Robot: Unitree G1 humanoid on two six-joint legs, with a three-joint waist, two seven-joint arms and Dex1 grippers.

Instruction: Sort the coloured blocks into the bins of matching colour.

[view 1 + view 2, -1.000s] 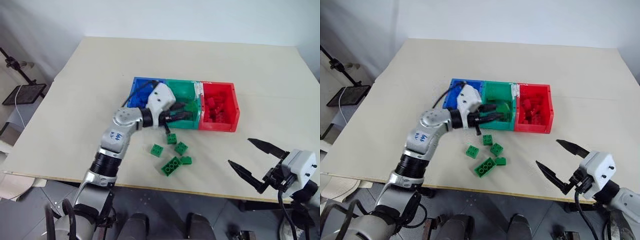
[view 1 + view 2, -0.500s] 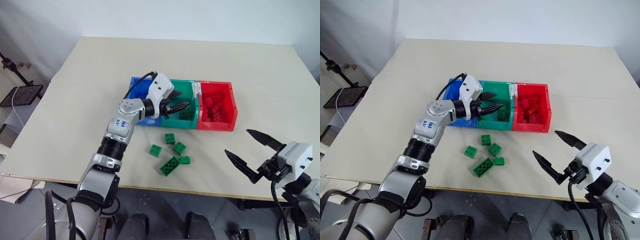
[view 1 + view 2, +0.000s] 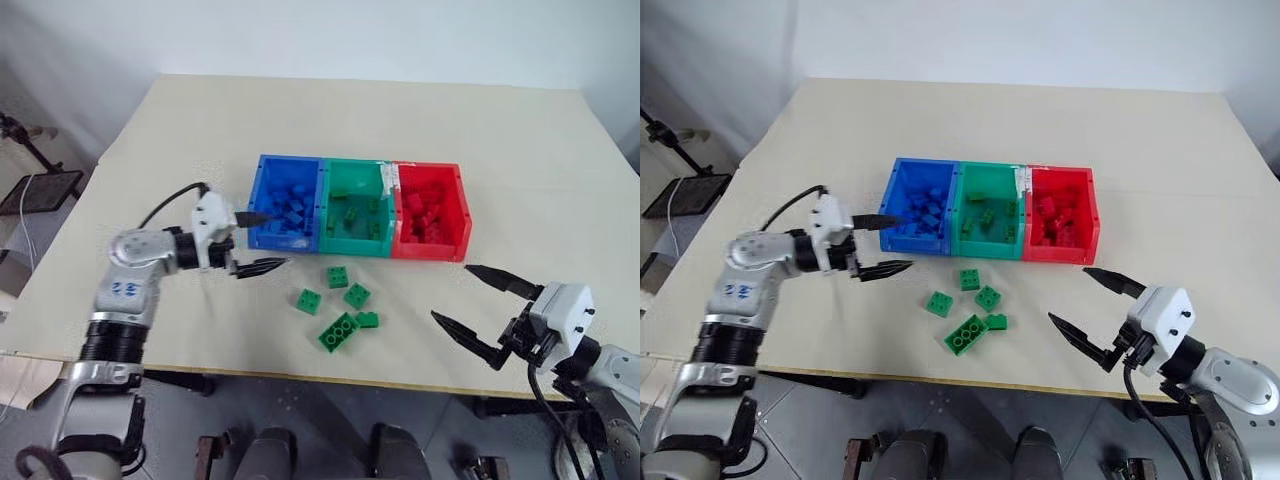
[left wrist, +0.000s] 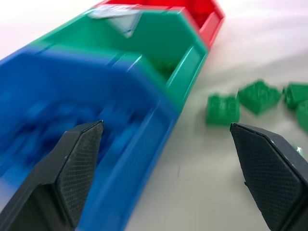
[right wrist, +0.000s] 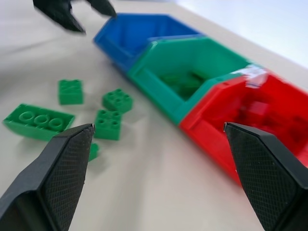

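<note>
Three joined bins stand in a row mid-table: blue (image 3: 290, 159), green (image 3: 358, 163) and red (image 3: 466, 215). Green blocks (image 3: 355, 215) lie inside the green bin. On the table in front of it lie several loose green blocks: square ones (image 3: 338, 277) (image 3: 357, 295) (image 3: 308, 301), a longer one (image 3: 340, 332) and a small one (image 3: 370, 320). My left gripper (image 3: 272, 240) is open and empty at the blue bin's front left corner, one finger overlapping its wall. My right gripper (image 3: 451, 292) is open and empty near the front edge, right of the loose blocks (image 5: 110, 124).
Blue bricks (image 3: 290, 208) fill the blue bin and red bricks (image 3: 430, 212) the red one. The table's front edge (image 3: 300, 372) runs close below the loose blocks. A black stand (image 3: 40, 185) is off the table to the left.
My left gripper has swung left from over the green bin to the blue bin's front corner and has opened. The right gripper has barely moved.
</note>
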